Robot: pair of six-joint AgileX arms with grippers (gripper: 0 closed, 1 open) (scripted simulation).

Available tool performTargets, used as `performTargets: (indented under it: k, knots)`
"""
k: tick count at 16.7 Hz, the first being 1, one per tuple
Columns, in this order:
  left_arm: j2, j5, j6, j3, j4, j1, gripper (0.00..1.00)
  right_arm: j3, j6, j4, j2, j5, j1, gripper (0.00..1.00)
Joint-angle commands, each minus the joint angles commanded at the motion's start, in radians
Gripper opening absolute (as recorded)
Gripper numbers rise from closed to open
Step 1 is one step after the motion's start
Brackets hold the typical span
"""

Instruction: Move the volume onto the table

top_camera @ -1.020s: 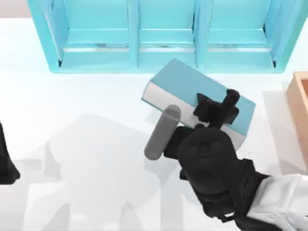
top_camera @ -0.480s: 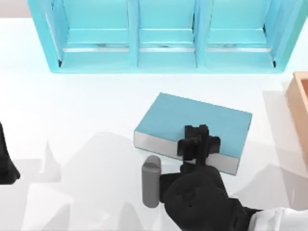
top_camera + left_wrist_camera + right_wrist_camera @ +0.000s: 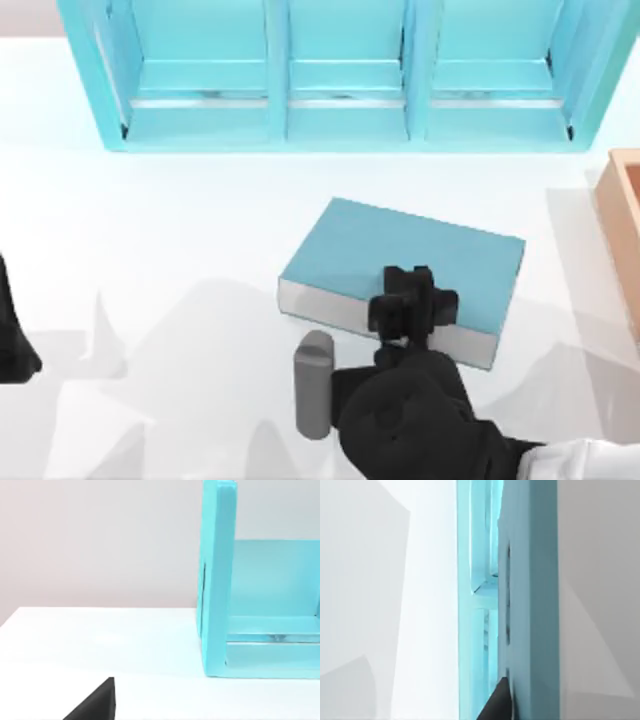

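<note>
Wide flat plain white table (image 3: 160, 220) is filling most of the top view. Large teal-blue compartmented shelf unit (image 3: 345, 75) is sitting across the upper part of the frame, three open bays facing the camera. Orange-brown wooden box (image 3: 622, 230) is poking in at the right edge, mid height. Thick rectangular teal-blue book with white-grey page edges (image 3: 400, 270) is held in the air above the table at centre right, just below the shelf unit and apart from it, slightly skewed. My right gripper (image 3: 412, 305) is reaching up from the lower right of the frame and pinching the book at its near long edge, one black finger (image 3: 418, 290) lying over the cover. My left arm is sitting parked at the left edge, lower half of the frame.
</note>
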State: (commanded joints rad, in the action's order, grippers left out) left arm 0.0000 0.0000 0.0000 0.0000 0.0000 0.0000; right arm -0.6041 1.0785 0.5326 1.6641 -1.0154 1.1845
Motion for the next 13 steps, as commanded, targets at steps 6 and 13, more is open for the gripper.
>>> performTargets:
  k: [6, 13]
  knots:
    - [0.0, 0.0, 0.0, 0.0, 0.0, 0.0, 1.0, 0.014, -0.002, 0.051, 0.048, 0.0, -0.003, 0.0]
    - [0.0, 0.0, 0.0, 0.0, 0.0, 0.0, 1.0, 0.039, -0.006, 0.158, 0.128, 0.001, -0.004, 0.0]
